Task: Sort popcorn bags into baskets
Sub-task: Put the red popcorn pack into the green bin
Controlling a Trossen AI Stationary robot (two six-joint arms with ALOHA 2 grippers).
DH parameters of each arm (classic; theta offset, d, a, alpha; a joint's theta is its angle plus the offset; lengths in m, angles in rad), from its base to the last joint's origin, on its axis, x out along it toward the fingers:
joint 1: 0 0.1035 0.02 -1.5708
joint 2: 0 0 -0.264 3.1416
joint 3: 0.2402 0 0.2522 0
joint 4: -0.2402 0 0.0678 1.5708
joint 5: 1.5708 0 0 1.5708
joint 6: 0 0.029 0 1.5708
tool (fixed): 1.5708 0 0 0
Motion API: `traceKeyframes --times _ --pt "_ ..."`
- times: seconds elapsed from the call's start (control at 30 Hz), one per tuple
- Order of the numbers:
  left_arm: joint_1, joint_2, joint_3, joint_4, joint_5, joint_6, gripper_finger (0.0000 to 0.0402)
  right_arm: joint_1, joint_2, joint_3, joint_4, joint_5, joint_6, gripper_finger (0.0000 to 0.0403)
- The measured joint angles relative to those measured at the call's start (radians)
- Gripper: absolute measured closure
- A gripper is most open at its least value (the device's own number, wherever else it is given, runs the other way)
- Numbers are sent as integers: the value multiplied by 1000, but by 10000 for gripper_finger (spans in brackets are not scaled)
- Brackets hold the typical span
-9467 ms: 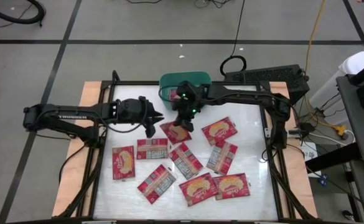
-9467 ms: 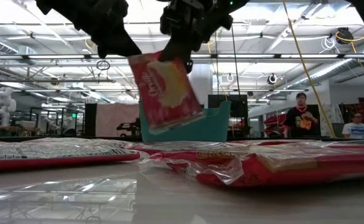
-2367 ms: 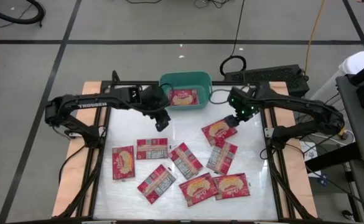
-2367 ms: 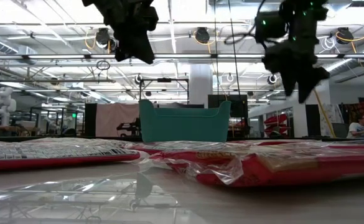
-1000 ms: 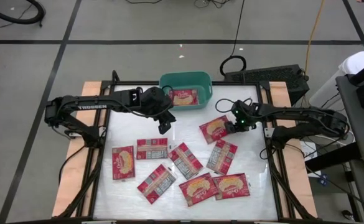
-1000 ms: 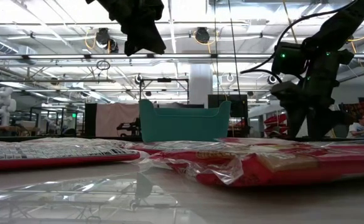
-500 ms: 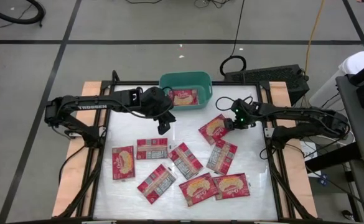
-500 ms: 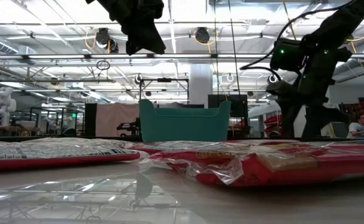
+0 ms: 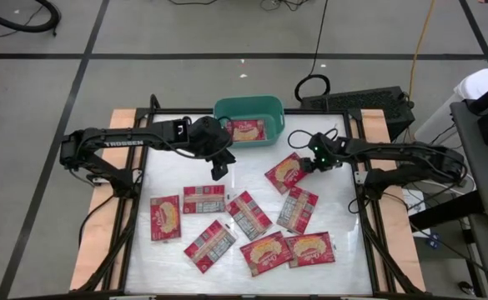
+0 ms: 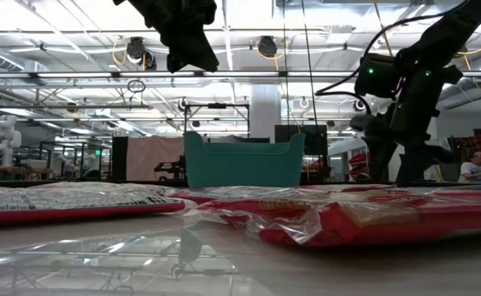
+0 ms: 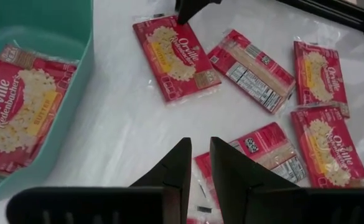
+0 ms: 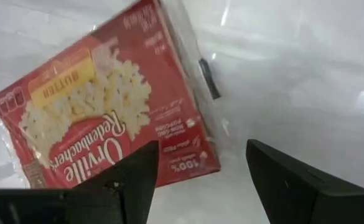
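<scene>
The teal basket (image 9: 225, 109) stands at the table's far edge with one red popcorn bag (image 9: 248, 131) lying flat in it. Several more bags lie flat across the table's near half. My left gripper (image 9: 219, 172) hangs partly open and empty above the table, just near-left of the basket (image 11: 76, 43). My right gripper (image 9: 304, 165) is low and open at the right end of a picture-side-up bag (image 9: 283, 172). Its fingers (image 12: 138, 174) straddle that bag's corner (image 12: 197, 158). My right gripper slants down from the table's right side. One finger (image 12: 135, 177) stands over the short end of the bag (image 12: 107, 106) and the other over bare table. I cannot tell whether either finger touches the bag, which lies flat.
Dark frame rails (image 9: 362, 179) edge the table on both sides. Bags (image 9: 248, 214) crowd the middle and near right. Bare white table (image 9: 173, 171) lies under my left arm. A person (image 10: 474, 167) sits in the room beyond.
My right gripper has come down and across to the bag's right end, its jaws now open. My left gripper has shifted a little above the table.
</scene>
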State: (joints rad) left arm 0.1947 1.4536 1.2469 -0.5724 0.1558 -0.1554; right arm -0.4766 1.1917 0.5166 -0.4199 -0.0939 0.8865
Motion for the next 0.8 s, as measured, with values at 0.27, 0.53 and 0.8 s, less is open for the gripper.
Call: traceKeyframes --times 0.27,0.53,0.8 --pt "2 0 0 0 0 44 339 35 50 -7 58 7 20 206" --pt "10 0 0 0 -8 56 339 41 54 -10 193 -35 69 389" --pt "33 0 0 3 -79 66 339 40 53 -10 527 -135 83 400"
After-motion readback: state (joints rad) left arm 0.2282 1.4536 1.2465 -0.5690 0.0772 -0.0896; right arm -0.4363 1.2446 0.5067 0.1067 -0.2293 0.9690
